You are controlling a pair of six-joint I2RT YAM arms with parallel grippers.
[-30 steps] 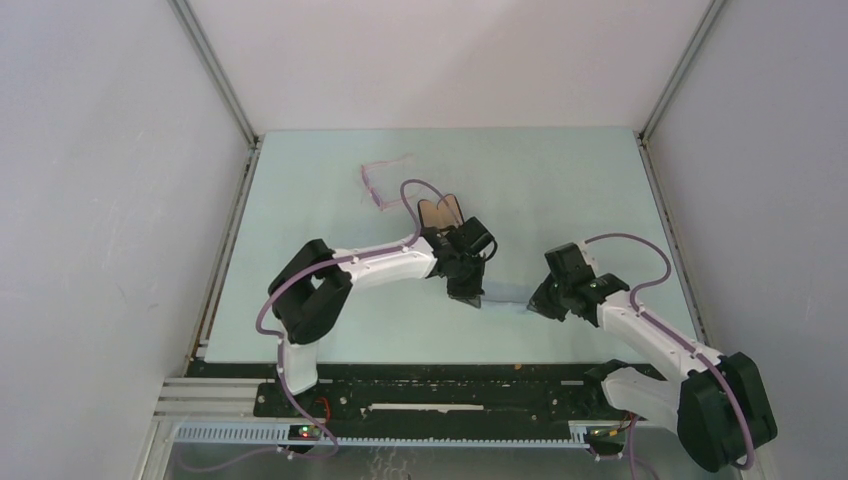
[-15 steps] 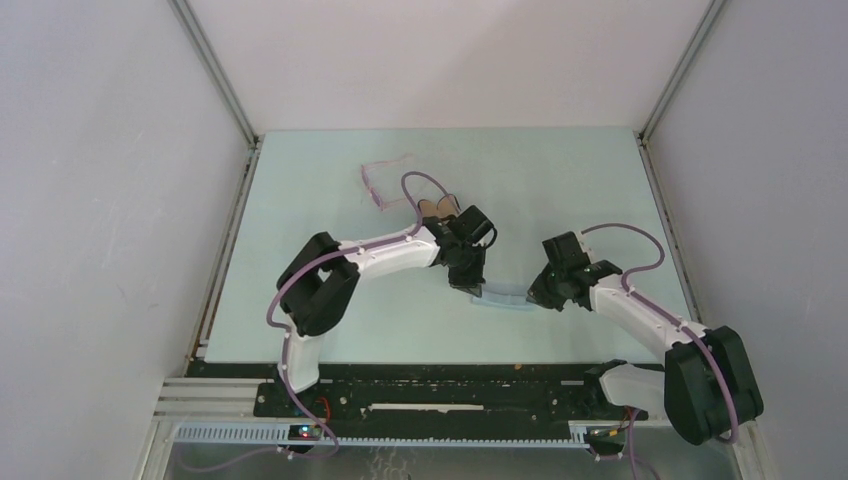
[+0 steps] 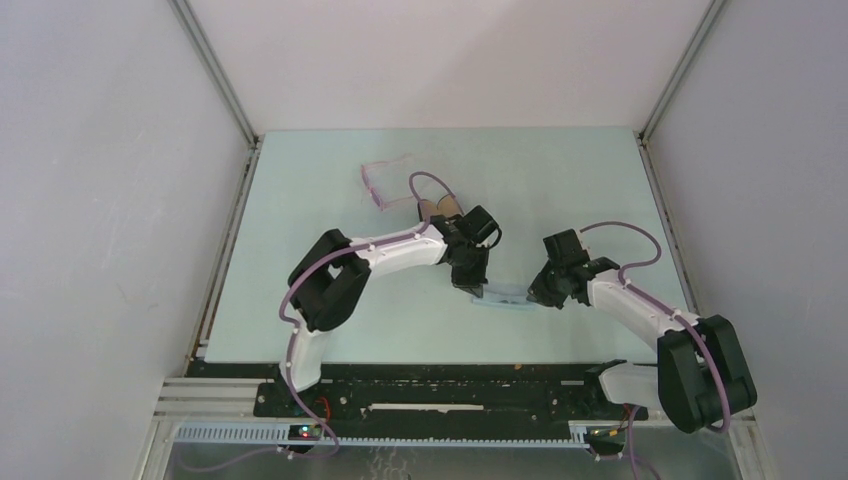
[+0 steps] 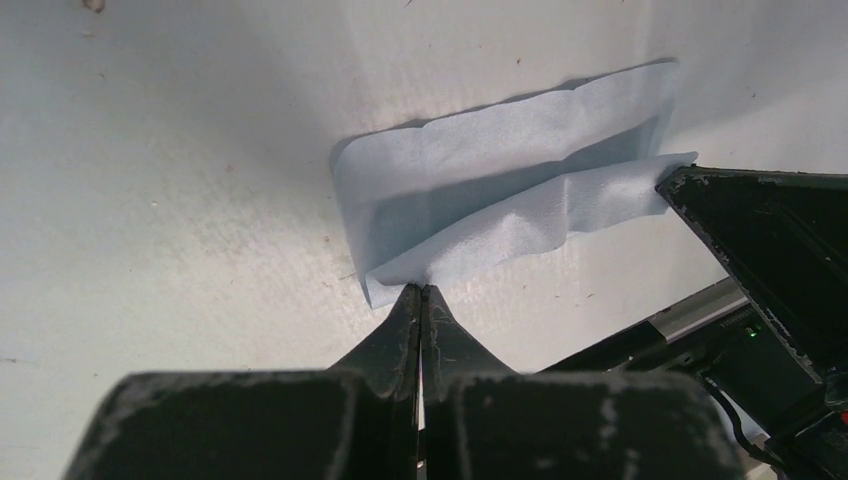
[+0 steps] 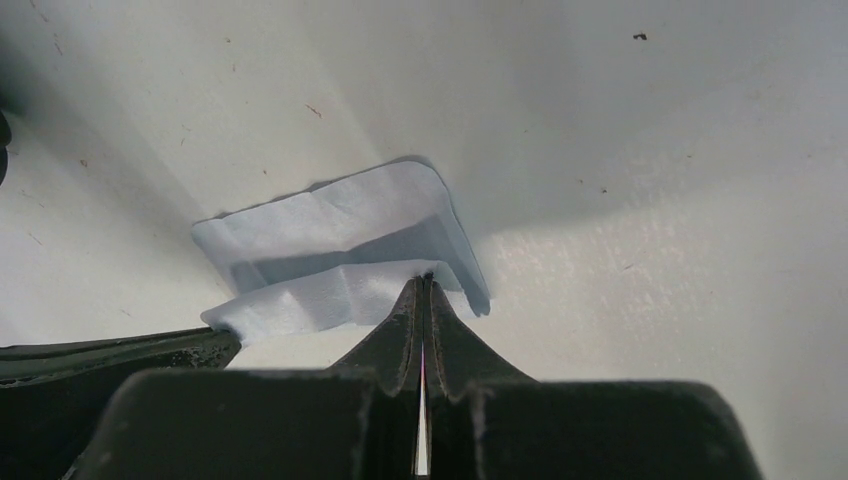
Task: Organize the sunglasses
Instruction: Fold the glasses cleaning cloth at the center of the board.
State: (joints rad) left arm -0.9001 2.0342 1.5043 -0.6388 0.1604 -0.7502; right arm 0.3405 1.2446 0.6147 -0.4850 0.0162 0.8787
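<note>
Folding step: left gripper (image 4: 422,292) and right gripper (image 5: 425,282) clamp the blue-grey cloth (image 4: 500,165) flap (sunglasses (image 3: 383,180) sit at 11 o'clock); next, lay it flat.

We are angling both arms inward, keeping the left gripper (image 4: 421,296) and right gripper (image 5: 424,286) pinched tight, tips lowered

Just beyond the cloth (image 3: 505,297), the case (image 3: 441,205) lies mostly hidden under the left arm (image 3: 400,252); only two tan tips show. Farther beyond the cloth, the sunglasses (image 3: 378,192) are too faint to tell how their arms lie. In the left wrist view, the right gripper (image 4: 680,190) at the cloth's corner is cut off by the picture's edge.
</note>
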